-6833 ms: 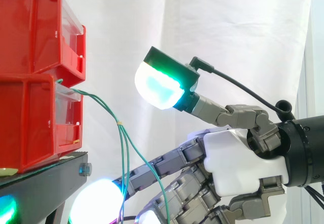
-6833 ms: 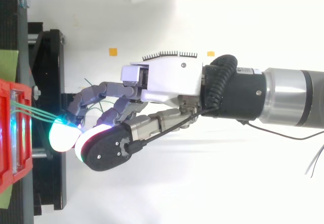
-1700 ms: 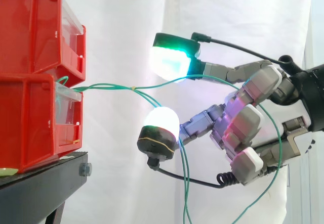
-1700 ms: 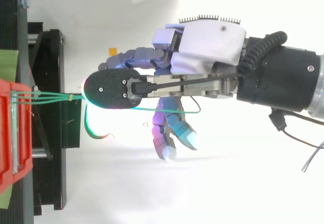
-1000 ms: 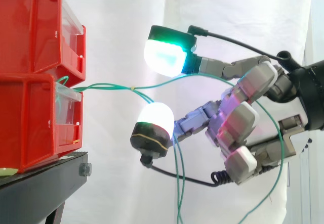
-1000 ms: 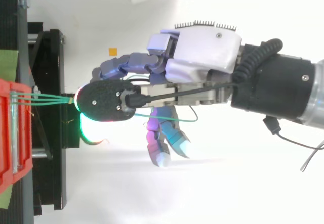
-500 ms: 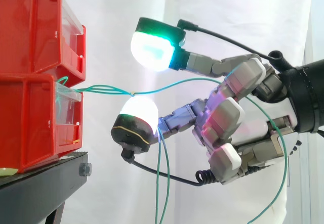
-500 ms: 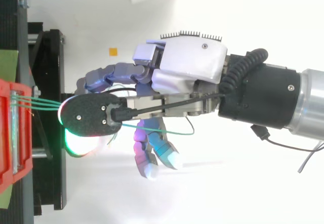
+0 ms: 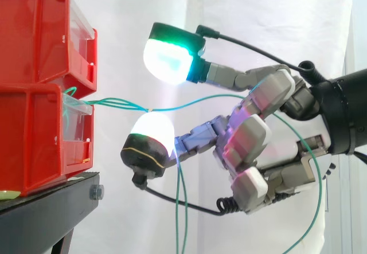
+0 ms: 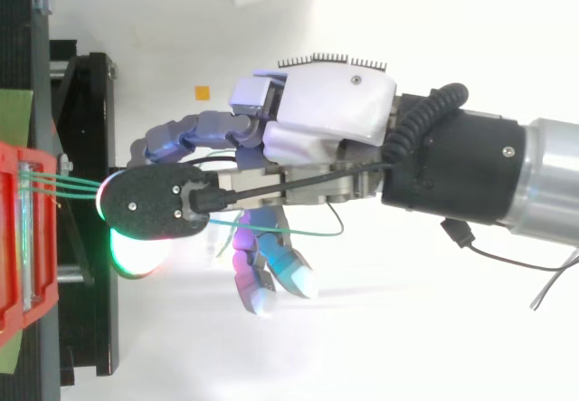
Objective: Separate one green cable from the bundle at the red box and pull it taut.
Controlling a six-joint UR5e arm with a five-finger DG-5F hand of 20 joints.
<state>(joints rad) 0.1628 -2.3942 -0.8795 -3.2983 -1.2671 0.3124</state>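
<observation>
The hand [image 9: 252, 135] has moved closer to the red bins [image 9: 40, 133]; the green cable [image 9: 200, 99] between them, nearly straight, runs slightly down to the white-glowing fingertip [image 9: 152, 128].

A white curtain [image 9: 258, 13] hangs in folds behind a black stand [image 9: 40, 219].

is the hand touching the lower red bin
Apart. The side view shows white curtain between the hand and the lower red bin; the top view shows a gap too.
</observation>
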